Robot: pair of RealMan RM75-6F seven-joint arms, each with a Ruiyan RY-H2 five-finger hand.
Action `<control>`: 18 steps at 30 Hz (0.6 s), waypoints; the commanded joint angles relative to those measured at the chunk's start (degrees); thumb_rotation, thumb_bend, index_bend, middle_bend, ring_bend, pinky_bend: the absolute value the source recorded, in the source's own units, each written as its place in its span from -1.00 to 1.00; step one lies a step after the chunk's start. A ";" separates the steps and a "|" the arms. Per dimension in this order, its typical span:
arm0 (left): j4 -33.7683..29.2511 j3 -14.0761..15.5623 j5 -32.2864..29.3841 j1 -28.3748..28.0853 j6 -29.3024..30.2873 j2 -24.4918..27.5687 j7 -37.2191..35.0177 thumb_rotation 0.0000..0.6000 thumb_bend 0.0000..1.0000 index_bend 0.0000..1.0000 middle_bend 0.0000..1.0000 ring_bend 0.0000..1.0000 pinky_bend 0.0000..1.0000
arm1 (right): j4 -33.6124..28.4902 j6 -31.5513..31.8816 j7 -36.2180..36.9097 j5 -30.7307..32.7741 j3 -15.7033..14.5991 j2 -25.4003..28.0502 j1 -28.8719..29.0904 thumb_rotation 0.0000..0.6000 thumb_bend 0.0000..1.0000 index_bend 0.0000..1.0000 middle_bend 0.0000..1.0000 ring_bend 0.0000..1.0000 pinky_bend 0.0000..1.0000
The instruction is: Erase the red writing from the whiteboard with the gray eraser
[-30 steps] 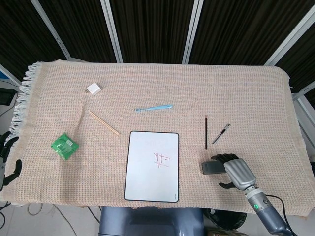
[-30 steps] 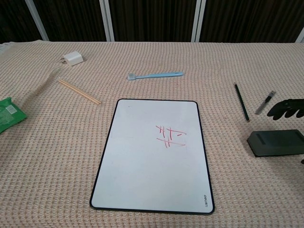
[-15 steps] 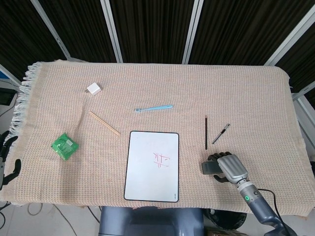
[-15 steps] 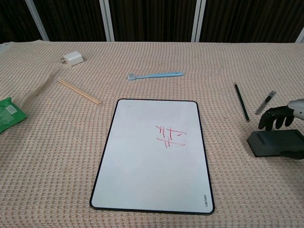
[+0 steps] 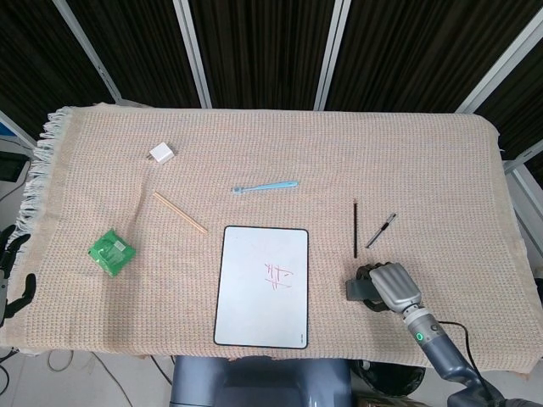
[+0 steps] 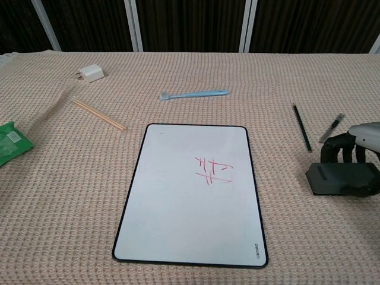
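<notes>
Within the last second the right hand had slid in over the gray eraser and curled its fingers around it, clenched on the block, where before they only hovered beside it. That suggested the grasp was nearly secured, with lifting next. The eraser lay at 3 o'clock of the whiteboard, whose red writing was untouched. The chest view showed the fingers wrapping the eraser's far edge. The head view alone showed the left hand at the table's 9 o'clock edge, released and idle.
</notes>
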 commanded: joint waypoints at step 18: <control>-0.06 0.26 0.16 0.06 -0.19 0.20 -0.41 1.00 -0.05 -0.71 -0.98 -1.00 -1.00 | -6.05 -7.44 -12.58 14.55 9.98 -5.95 13.59 1.00 -0.08 -0.02 -0.03 -0.07 0.00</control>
